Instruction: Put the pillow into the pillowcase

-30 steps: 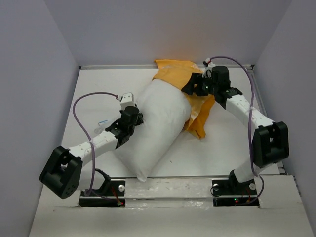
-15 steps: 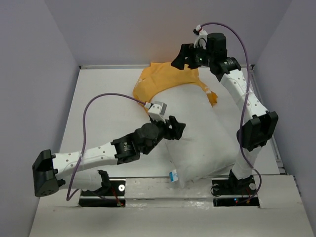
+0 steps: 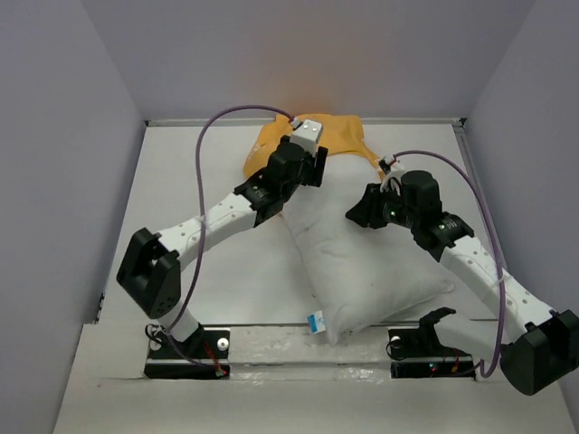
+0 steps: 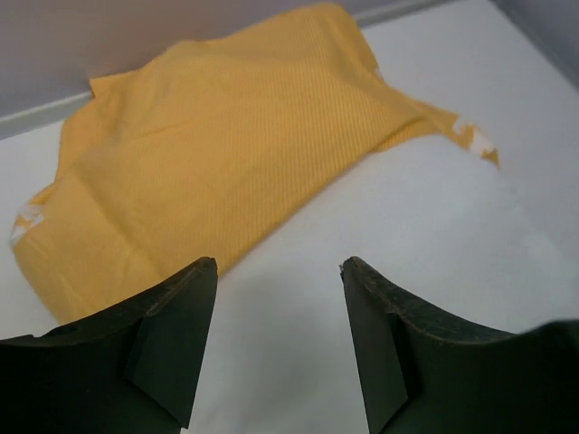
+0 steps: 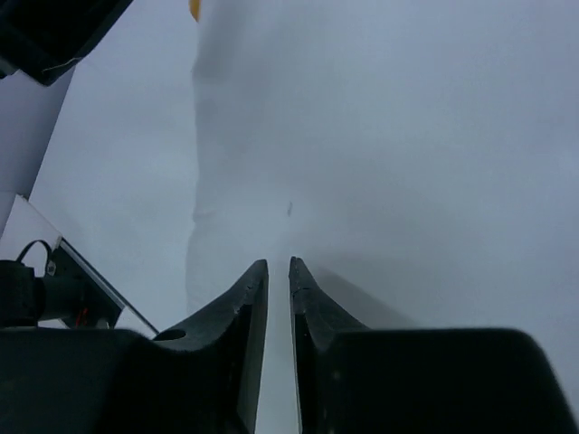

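Evidently insertion is barely begun: the left tool is found open, empty, at the pillowcase; the right tool nearly closed above the pillow, holding nothing; its mouth must be seized next.

Left hand wide; right hand narrow

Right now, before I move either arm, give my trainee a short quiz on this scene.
1. True or false: the pillow is fully inside the pillowcase.
2. The left hand is: A open, B shut on cloth, C out of view?
3. Fill in: the pillow's tag lies at its ___ end, seen from the robot.
Key: 1 false; 2 A; 3 near.
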Robot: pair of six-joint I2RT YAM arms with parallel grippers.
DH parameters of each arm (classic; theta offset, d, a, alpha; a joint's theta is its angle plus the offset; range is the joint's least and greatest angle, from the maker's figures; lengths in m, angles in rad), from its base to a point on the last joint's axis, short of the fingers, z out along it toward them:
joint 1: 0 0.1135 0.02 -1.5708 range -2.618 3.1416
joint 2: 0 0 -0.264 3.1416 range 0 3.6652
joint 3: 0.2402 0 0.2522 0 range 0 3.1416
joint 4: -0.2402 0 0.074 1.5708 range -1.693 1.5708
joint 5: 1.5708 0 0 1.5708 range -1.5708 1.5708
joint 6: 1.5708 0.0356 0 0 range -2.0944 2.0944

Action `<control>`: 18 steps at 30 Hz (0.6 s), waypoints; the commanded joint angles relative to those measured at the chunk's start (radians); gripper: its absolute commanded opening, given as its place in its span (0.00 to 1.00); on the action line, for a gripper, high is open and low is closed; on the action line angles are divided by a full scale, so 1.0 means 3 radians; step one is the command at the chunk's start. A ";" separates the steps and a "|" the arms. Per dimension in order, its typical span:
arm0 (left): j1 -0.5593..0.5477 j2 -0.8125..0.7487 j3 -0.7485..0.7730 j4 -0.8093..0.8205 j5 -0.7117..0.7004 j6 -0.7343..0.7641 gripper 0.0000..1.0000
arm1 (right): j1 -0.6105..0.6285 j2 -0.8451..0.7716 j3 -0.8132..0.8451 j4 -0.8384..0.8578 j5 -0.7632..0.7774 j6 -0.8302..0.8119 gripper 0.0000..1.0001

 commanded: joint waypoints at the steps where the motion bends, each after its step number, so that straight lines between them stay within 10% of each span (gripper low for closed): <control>1: 0.0027 0.0464 0.0616 -0.0297 0.0514 0.0909 0.71 | 0.0032 -0.0312 -0.0302 0.0216 0.0075 0.0126 0.40; 18: 0.0021 0.0690 0.0479 0.0152 -0.0278 0.1185 0.65 | 0.0063 -0.0533 -0.0563 0.0133 -0.0160 0.0003 0.46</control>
